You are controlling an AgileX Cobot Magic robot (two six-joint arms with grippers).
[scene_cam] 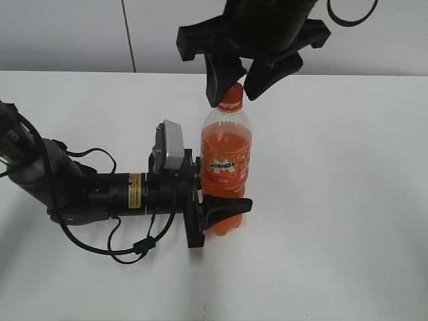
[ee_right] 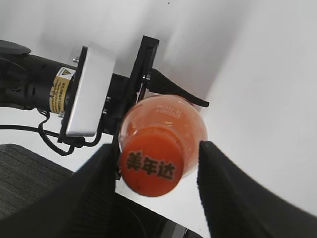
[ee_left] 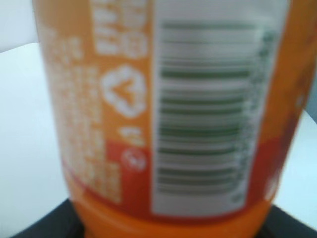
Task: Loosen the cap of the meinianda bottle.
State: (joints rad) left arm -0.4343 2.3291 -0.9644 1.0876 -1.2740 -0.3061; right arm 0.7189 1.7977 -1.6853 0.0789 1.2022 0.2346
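Cap sits between my right jaws, bottle upright in my left jaws.

From outside, my left jaws [scene_cam: 212,200] are clamped across the lower body of the meinianda bottle [scene_cam: 226,167], which stands upright on the counter [scene_cam: 348,200]; my right jaws [scene_cam: 234,83] hang straight over it, part open, astride the cap [scene_cam: 231,95]. In my left wrist view only the blurred label fills the frame, pressed close. In my right wrist view the cap [ee_right: 150,166] lies between my two fingers [ee_right: 225,188], nearer the left one, a gap at the right; contact I cannot tell. My right arm is the one placed to twist.
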